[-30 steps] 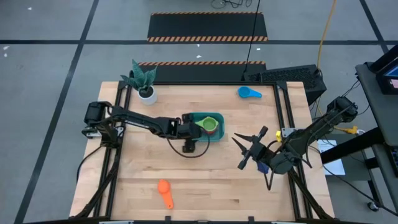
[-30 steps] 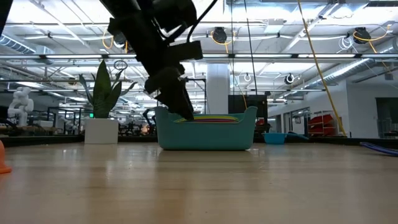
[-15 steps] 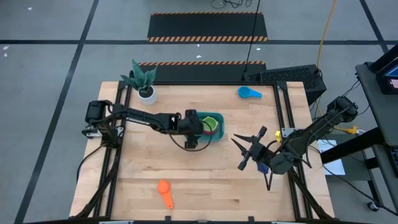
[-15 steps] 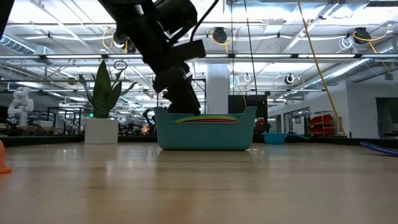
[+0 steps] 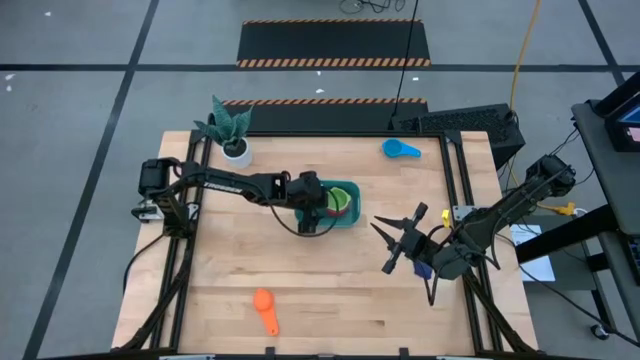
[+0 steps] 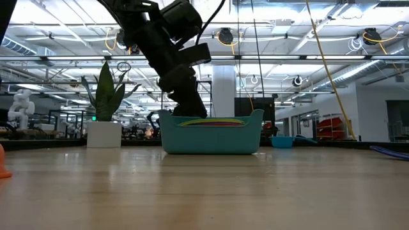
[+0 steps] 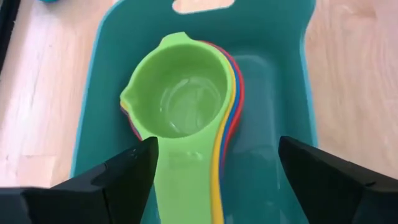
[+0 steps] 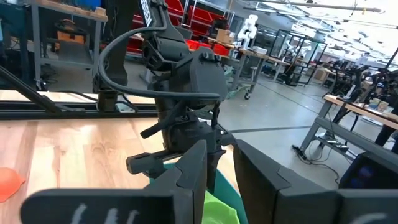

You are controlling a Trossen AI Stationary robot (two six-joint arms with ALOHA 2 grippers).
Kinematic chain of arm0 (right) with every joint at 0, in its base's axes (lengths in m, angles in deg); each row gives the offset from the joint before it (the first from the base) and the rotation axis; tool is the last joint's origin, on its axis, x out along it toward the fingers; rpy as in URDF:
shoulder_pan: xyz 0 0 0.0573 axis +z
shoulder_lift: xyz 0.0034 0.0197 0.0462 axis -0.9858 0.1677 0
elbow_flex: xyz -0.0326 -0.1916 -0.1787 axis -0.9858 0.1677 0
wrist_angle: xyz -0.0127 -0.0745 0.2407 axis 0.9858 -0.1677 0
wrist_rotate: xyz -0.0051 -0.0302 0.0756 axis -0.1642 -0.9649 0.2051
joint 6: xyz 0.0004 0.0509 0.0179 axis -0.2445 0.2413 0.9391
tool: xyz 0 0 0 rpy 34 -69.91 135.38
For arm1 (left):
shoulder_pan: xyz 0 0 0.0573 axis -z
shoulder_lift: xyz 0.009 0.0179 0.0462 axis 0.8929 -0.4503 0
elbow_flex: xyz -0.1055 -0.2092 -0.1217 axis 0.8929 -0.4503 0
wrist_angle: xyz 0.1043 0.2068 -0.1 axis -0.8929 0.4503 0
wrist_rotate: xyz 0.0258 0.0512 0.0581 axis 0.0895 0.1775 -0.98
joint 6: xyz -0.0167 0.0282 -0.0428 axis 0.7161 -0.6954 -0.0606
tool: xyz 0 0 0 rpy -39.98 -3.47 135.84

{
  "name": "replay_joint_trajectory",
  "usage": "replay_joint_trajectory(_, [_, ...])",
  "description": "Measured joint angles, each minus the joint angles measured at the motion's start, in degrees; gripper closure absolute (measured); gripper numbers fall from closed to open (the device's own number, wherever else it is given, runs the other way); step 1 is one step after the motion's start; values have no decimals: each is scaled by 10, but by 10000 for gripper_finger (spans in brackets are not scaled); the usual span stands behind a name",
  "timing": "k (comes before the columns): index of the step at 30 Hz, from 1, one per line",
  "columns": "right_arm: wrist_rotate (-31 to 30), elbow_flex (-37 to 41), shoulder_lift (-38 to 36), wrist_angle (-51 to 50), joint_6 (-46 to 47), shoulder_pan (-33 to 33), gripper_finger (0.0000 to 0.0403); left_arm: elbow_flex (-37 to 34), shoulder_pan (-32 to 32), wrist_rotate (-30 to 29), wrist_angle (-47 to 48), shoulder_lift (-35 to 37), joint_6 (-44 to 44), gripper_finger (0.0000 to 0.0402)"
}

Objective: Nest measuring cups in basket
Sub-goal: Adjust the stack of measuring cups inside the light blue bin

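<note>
pale wooden table [image 5: 330, 280], teal rectangular plastic basket [image 5: 352, 217] with stacked plastic measuring cups [image 7: 186, 118], green on top. left gripper [image 7: 214, 165] spread wide above them, empty. right gripper [image 5: 392, 245] nearly closed, empty, well apart.

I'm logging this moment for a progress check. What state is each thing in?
Left gripper: open, over the basket.
Right gripper: empty, waiting right of the basket.
Basket: holds nested cups.
Green cup: topmost in stack.
Orange cup: loose on table.
Light blue cup: loose on table.
</note>
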Motion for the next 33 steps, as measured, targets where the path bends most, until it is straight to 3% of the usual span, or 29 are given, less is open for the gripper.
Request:
replay_joint_trajectory(8, [0, 0, 0, -3, 0, 0, 328, -1, -23, 25, -7, -27, -17, 66])
replay_joint_trajectory(33, [0, 0, 0, -3, 0, 0, 328, -1, -3, -21, -12, -9, -5, 66])
